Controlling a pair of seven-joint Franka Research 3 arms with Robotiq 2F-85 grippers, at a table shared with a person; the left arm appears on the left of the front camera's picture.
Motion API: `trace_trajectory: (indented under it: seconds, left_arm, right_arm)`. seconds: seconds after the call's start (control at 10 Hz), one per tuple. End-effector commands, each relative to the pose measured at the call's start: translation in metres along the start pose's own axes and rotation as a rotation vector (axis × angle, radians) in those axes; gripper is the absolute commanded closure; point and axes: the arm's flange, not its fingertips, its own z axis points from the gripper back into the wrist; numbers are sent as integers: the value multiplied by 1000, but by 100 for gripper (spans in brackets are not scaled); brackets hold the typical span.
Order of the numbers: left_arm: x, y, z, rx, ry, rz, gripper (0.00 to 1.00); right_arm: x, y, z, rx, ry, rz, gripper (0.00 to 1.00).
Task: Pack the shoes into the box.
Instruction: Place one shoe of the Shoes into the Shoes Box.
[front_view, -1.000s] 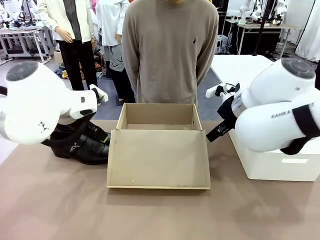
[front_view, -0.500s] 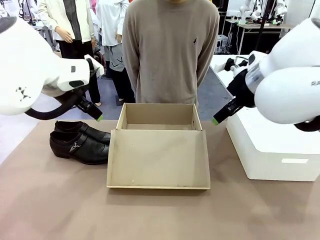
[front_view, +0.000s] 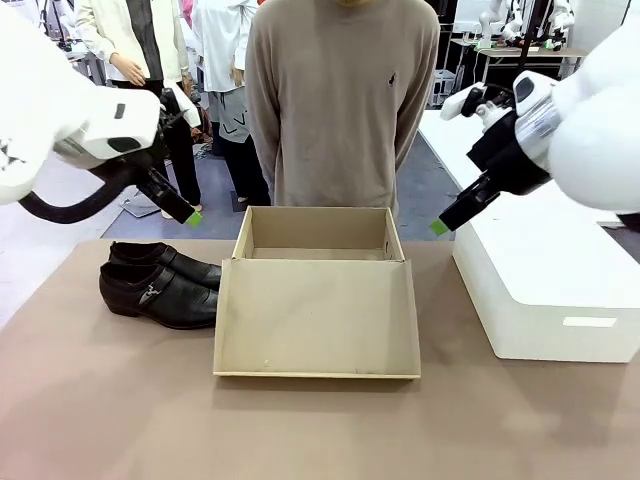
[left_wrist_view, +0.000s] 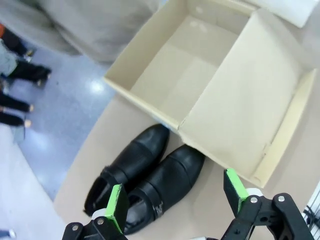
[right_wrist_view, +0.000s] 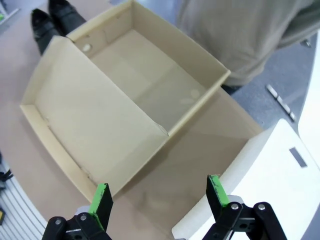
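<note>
Shoes (front_view: 160, 285), glossy black leather, sit beside cardboard box (front_view: 318, 320); left end effector (left_wrist_view: 175, 185) and right end effector (right_wrist_view: 158, 185) gape apart.

The open box (left_wrist_view: 175, 75) lies on the tan surface (left_wrist_view: 95, 150), bare inside, its lid (left_wrist_view: 245, 100) folded out flat beside it. The shoes (left_wrist_view: 145, 180) lie side by side, toes touching or nearly touching the box's corner at the hinge. Nearer than the box, the left gripper (left_wrist_view: 176, 195) holds its jaws wide apart above the shoes. A person's sweater (left_wrist_view: 90, 25) rises beyond the box.
</note>
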Motion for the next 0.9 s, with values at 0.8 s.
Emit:
trace_trajectory:
  seconds: [0.8]
  left_arm:
    - [-25,34,24,-272,-273,-331,0]
  right_arm:
    - [-35,-26,63,328,-273,190,0]
